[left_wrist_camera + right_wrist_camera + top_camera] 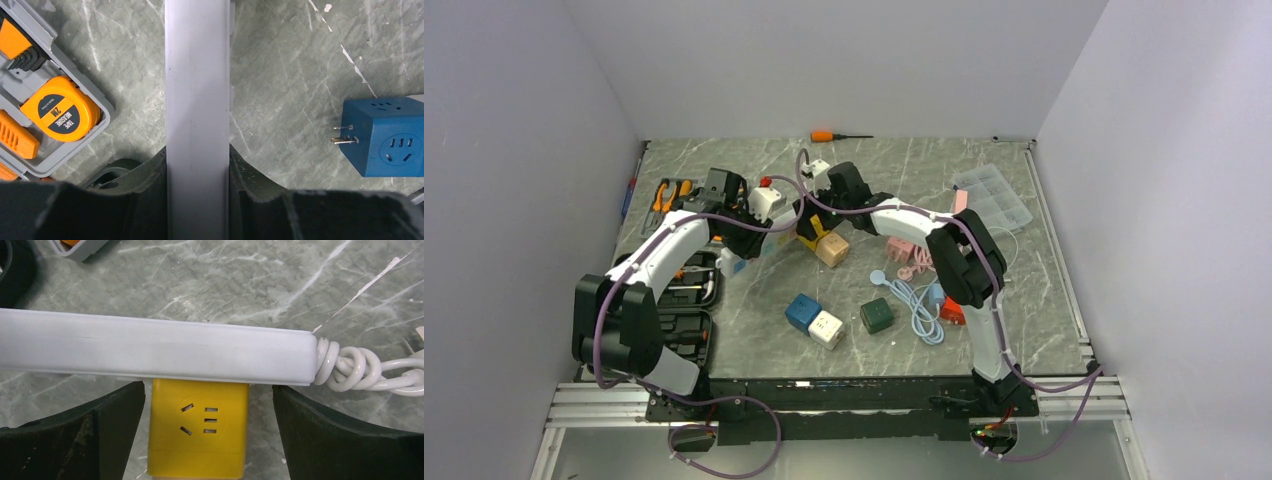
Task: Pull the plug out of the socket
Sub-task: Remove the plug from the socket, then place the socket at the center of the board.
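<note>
My left end effector (197,167) clamps the strip (197,75) as an anchor, while my right end effector (207,395) straddles the yellow plug (199,440), jaws wide open, not yet gripping.

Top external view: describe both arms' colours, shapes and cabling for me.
Left arm and right arm match: white rounded link shells, bulky black joint housings. A purple cable loops along each. Their jaws are matte black, thick and curved in the wrist views. No markings visible.

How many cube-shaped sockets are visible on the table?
5 sure: blue cube, white cube, dark green cube in front; tan cube at centre; yellow cube against the power strip. More may be hidden.
</note>
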### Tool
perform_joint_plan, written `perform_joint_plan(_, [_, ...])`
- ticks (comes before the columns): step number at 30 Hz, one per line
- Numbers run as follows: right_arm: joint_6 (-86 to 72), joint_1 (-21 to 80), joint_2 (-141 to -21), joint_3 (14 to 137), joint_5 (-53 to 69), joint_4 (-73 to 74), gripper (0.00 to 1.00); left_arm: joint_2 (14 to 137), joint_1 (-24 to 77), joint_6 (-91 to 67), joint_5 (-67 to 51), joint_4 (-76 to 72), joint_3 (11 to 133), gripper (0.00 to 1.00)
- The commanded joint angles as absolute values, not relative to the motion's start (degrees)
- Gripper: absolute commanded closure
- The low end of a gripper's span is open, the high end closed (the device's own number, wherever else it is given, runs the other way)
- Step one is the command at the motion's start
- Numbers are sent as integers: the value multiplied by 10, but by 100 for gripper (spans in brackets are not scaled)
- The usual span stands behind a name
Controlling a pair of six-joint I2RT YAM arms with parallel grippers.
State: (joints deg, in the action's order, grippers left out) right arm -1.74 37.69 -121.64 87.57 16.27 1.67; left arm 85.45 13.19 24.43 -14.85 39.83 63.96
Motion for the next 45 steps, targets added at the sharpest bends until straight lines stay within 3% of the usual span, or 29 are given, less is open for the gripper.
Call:
perform_joint_plan(1, [-16, 378, -1238, 910, 187, 26, 1, 815, 131, 261, -162, 372, 642, 88])
perform_joint_plan(8, [-38, 383, -1238, 870, 187, 3, 9, 815, 132, 257, -163, 366, 640, 88])
perform_joint_plan(11, [-42, 387, -1245, 882, 188, 7, 20, 815, 132, 253, -166, 366, 642, 88])
perform_joint_plan(19, [-51, 387, -1220, 882, 186, 8, 85, 817, 132, 248, -151, 350, 638, 88])
perform_joint_plan(27, [-48, 392, -1158, 845, 133, 41, 91, 860, 134, 229, -36, 329, 669, 92])
perform_joint_plan(45, [-126, 409, -1043, 647, 63, 9, 89, 898, 153, 229, 55, 288, 677, 94])
